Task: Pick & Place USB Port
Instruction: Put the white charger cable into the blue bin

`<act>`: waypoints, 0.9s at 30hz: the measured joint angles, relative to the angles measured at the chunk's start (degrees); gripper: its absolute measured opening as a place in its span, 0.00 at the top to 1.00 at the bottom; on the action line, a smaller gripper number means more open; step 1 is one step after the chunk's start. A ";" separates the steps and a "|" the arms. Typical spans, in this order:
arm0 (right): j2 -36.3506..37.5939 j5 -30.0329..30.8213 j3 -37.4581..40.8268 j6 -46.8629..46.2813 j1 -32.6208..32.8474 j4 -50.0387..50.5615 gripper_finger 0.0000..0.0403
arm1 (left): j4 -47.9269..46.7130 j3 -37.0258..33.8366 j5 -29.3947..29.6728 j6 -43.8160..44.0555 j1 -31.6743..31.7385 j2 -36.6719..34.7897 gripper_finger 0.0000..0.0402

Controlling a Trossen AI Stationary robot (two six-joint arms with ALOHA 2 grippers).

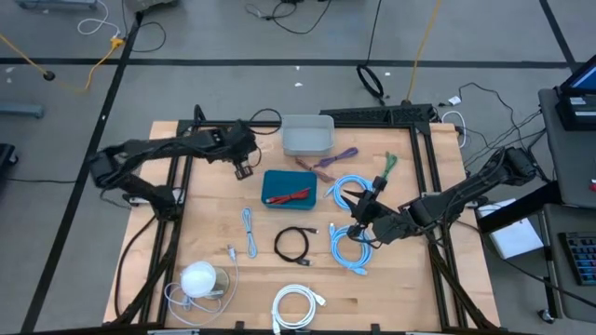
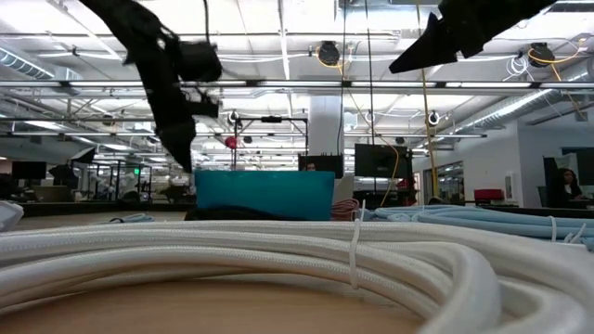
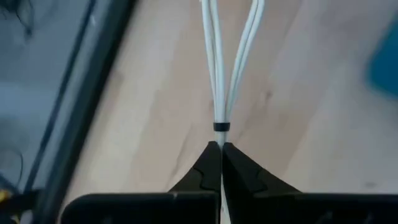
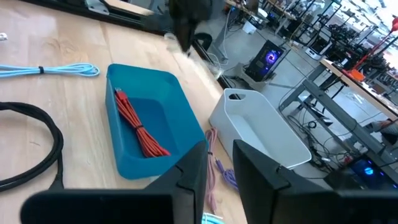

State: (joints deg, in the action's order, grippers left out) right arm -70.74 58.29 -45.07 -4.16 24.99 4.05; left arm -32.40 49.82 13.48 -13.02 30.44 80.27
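Note:
In the high view my left gripper hovers by the far left corner of the blue bin, which holds a red cable. It is shut on a thin white cable. In the low view this arm points down beside the bin. My right gripper is open above the light-blue cable coils. Its wrist view shows open fingers facing the blue bin and the white bin. My left gripper pinches the white cable between its two shut fingers, just behind the black tie that binds its doubled strands. The strands run straight away from the fingertips and spread apart above the wooden table. Where the cable's other end lies is out of view.
On the table lie a black cable coil, a small light-blue cable, a white coil at the near edge, a white dome-shaped device, and purple and green cables. The white bin stands at the far edge.

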 joint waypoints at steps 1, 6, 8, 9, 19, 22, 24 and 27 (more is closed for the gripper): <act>0.00 -0.02 0.13 -0.32 -0.20 0.01 0.83 | 0.00 0.00 -0.75 0.00 -0.69 -1.91 1.00; 0.00 -0.09 1.12 -1.92 -1.35 -0.02 0.82 | -0.94 0.02 -10.15 -1.09 -6.90 -8.36 1.00; 0.00 -0.09 1.62 -2.78 -1.90 -0.18 0.83 | -1.41 0.02 -11.32 -1.11 -10.85 -8.76 1.00; 0.00 -0.10 1.94 -3.14 -2.16 -0.20 0.83 | -1.27 0.02 -11.39 -1.06 -12.93 -8.71 1.00; 0.00 -6.35 4.51 -2.29 -6.55 -6.08 0.82 | 6.12 3.20 -7.14 -0.33 -24.13 -4.80 1.00; 0.00 -9.47 5.00 -2.10 -7.84 -7.33 0.82 | 5.55 7.51 -7.33 -2.12 -24.06 -1.76 1.00; 0.00 -10.39 5.30 -2.21 -8.26 -7.26 0.82 | 4.09 10.80 -7.38 -2.49 -23.66 0.73 1.00; 0.00 -10.41 5.72 -2.21 -8.48 -7.17 0.82 | -0.09 15.28 -7.42 -2.59 -23.13 5.40 1.00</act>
State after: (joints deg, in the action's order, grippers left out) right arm -70.74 47.88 -39.35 -6.37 16.51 -3.11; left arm -32.49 65.10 6.06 -15.61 7.31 85.66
